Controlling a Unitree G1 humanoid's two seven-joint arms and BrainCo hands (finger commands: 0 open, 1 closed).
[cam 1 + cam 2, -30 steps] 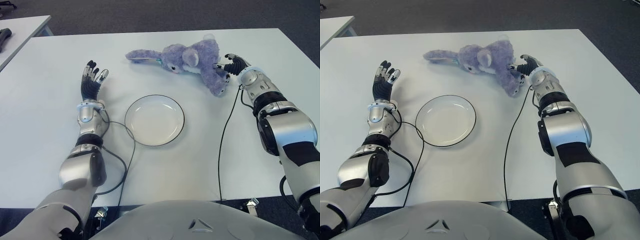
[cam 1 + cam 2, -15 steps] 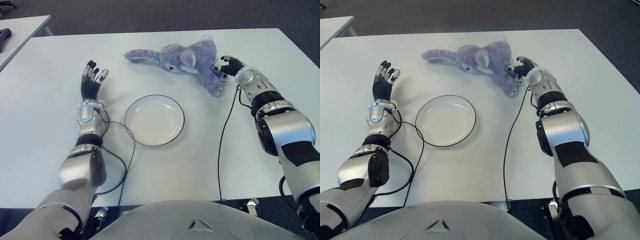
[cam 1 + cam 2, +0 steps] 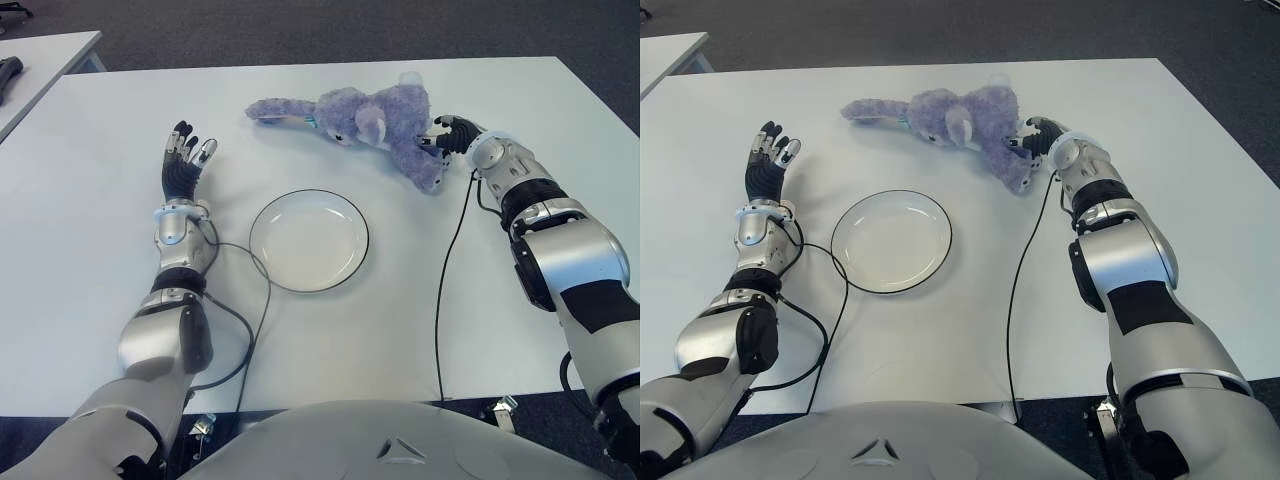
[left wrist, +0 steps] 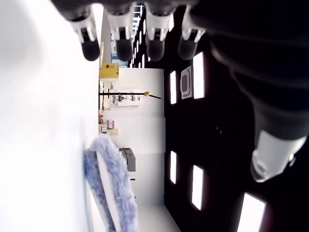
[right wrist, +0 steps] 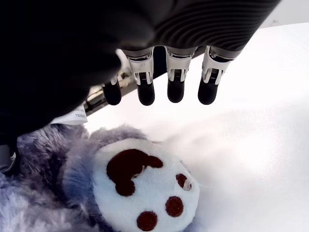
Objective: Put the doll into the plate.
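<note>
Doll (image 3: 375,118): upper centre, on white worktop (image 3: 90,260), outside plate (image 3: 309,240). Right hand (image 3: 452,134): against its rump, fingers (image 5: 176,86) extended, nothing grasped. Left hand (image 3: 182,165): centre-left, fingers spread, bare worktop around.

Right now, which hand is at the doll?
The right hand, its fingers over the doll at its paw end. The left hand shows open, left of the plate.

White table (image 3: 90,150) on dark carpet (image 3: 300,30)
</note>
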